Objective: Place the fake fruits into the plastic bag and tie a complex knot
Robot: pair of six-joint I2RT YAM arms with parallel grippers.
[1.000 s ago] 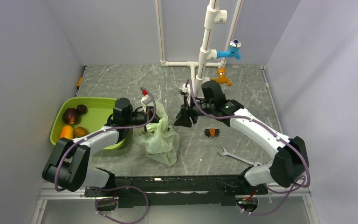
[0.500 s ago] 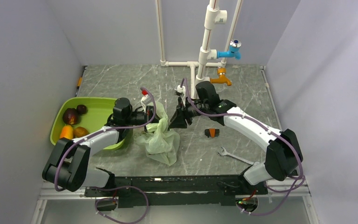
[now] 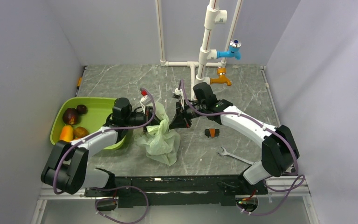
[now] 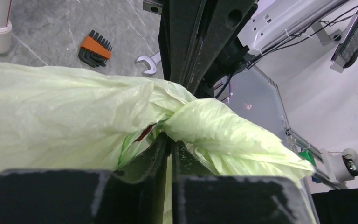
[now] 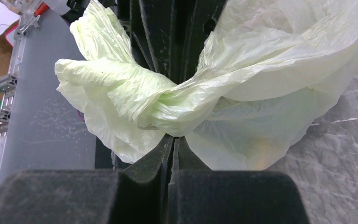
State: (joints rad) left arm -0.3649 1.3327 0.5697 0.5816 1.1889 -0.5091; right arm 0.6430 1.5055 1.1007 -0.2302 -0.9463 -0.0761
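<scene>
While both arms meet over the middle of the tabletop [image 3: 242,88], the left end effector [image 4: 170,140] is clamped on one bunched fold of the plastic bag [image 3: 161,142] and the right end effector [image 5: 172,140] on another, and the left wrist view shows a narrow gap between the jaws. Gripped this way, close together and above the bag's slumped body, the two folds look gathered so they can be crossed into a knot. The body of the bag rests on the tabletop, just toward the near edge from the grips. Several fake fruits [image 3: 70,116] lie in the lime-green tray [image 3: 98,100] by the left edge, well apart from the bag, so loading seems unfinished. A reddish patch shows through the film in the left wrist view, perhaps one fruit inside
</scene>
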